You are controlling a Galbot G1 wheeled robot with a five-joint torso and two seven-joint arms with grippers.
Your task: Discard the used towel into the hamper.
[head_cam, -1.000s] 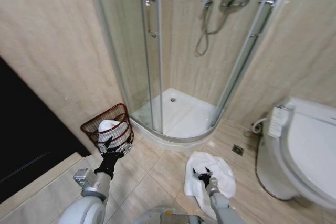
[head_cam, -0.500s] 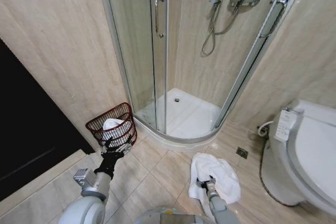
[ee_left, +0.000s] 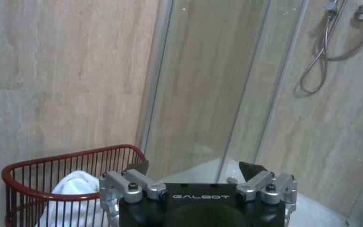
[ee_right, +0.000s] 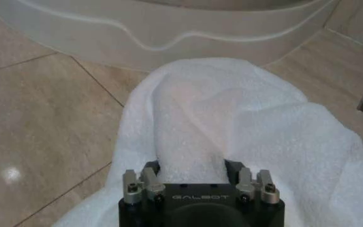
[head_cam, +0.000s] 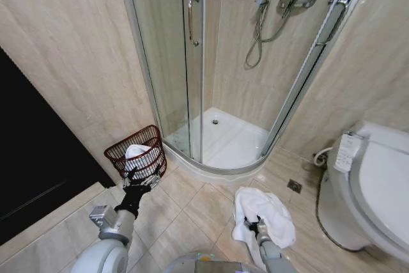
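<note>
Head view: right gripper (head_cam: pixel 254 227) on towel (head_cam: pixel 265 212); hamper (head_cam: pixel 137 153) against wall.

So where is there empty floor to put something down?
Bare beige tiles lie between the dark red wire basket and the white towel, in front of the curved shower tray. The right claw grips that towel; the left claw hangs open by the basket. It is tight between towel and white toilet.

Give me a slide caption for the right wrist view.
Right gripper shut on a fold of the white towel lying on the tiled bathroom floor.
</note>
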